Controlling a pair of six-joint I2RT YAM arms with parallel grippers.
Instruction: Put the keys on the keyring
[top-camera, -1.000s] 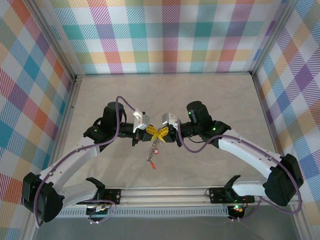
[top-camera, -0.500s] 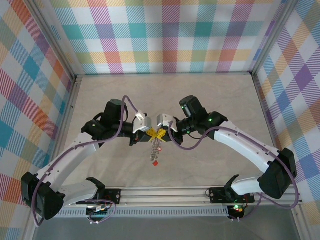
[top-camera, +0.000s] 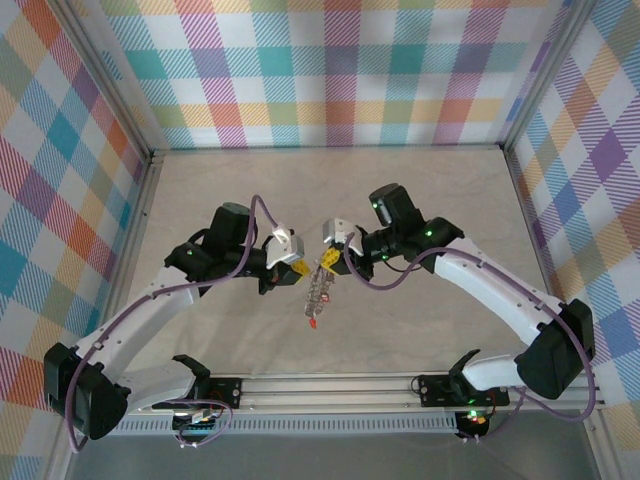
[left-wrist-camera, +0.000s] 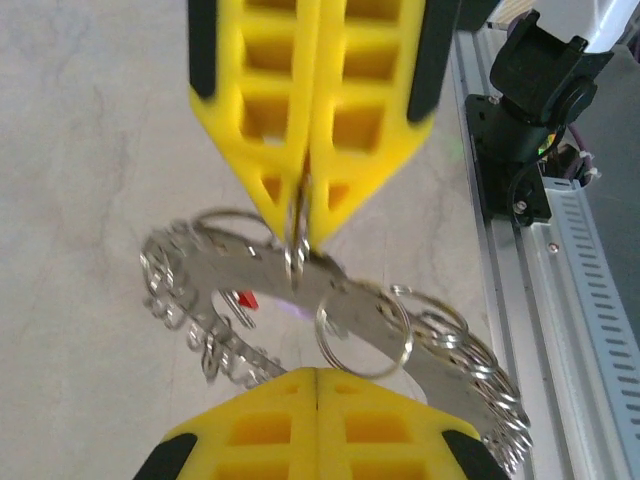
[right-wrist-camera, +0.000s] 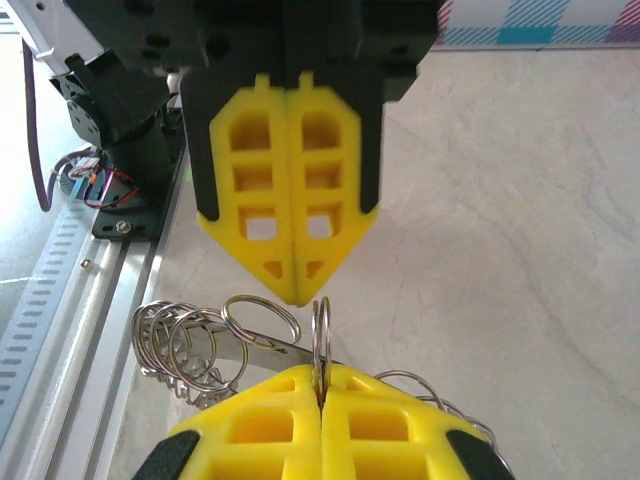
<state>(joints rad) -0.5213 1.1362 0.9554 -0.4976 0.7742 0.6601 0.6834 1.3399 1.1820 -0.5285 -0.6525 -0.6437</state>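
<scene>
Your right gripper (top-camera: 327, 261) pinches the keyring (top-camera: 318, 290), left gripper (top-camera: 298, 268) closed beside it; one red key (top-camera: 313, 323) seems attached, others probably left to do.

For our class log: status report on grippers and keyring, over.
Right gripper shut on keyring loop. Left gripper shut beside it, grip unclear. Keyring hangs, red key dangling.

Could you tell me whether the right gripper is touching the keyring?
Touching: left wrist view shows the right gripper pinching a loop of the keyring.
</scene>
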